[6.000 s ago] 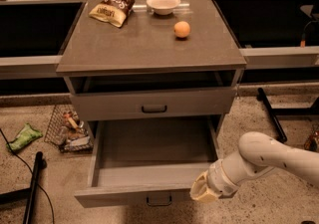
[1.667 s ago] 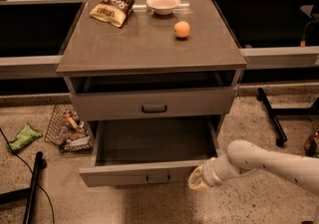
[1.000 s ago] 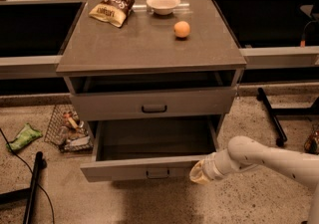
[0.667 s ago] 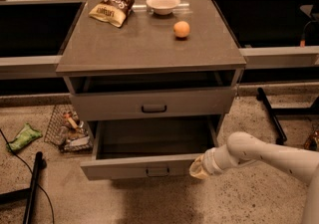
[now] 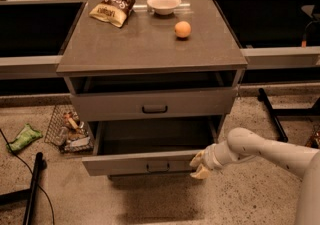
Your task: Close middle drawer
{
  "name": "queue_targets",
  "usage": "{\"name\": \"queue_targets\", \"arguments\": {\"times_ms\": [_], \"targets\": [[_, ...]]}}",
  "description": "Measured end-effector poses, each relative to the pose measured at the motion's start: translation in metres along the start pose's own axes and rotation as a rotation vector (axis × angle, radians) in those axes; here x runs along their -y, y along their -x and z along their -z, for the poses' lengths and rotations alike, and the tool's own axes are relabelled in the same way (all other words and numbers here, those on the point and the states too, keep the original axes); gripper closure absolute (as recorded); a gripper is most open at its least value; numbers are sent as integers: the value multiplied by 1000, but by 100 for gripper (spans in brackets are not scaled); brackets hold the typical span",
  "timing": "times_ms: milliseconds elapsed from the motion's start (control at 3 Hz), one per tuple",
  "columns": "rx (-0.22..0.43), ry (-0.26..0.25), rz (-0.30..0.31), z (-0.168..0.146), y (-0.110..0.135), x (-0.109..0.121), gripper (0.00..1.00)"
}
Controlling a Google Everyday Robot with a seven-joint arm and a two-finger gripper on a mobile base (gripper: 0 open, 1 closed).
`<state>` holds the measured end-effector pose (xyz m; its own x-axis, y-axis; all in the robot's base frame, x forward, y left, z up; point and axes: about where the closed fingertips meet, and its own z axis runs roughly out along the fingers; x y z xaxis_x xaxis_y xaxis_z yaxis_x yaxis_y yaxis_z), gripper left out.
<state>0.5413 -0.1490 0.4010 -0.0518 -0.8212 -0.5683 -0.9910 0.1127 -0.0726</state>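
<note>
The middle drawer (image 5: 125,163) of the grey cabinet stands partly pulled out, low in the camera view. Its plain front has a small dark pull handle (image 5: 158,167) at the centre, and its inside looks empty. My gripper (image 5: 199,165) is at the right end of that drawer front, touching it, on a white arm (image 5: 260,150) that comes in from the right. The drawer above (image 5: 155,103) is out a little, with a dark gap over it. No drawer shows below the open one.
On the cabinet top (image 5: 145,54) lie a chip bag (image 5: 114,4), a white bowl (image 5: 164,3) and an orange (image 5: 182,29). A wire basket of litter (image 5: 67,129), a green packet (image 5: 22,137) and a black pole (image 5: 32,189) are on the floor at left. A black stand leg (image 5: 272,114) is at right.
The middle drawer has slid back into the cabinet, about halfway over the six seconds, and my gripper has followed its right front end toward the cabinet.
</note>
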Motion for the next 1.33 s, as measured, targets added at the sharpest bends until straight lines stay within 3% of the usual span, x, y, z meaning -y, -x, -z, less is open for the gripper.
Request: {"name": "queue_targets", "arguments": {"times_ms": [333, 1333], "targets": [[0, -1, 0, 1, -1, -1, 0], [17, 20, -15, -14, -2, 64, 0]]}}
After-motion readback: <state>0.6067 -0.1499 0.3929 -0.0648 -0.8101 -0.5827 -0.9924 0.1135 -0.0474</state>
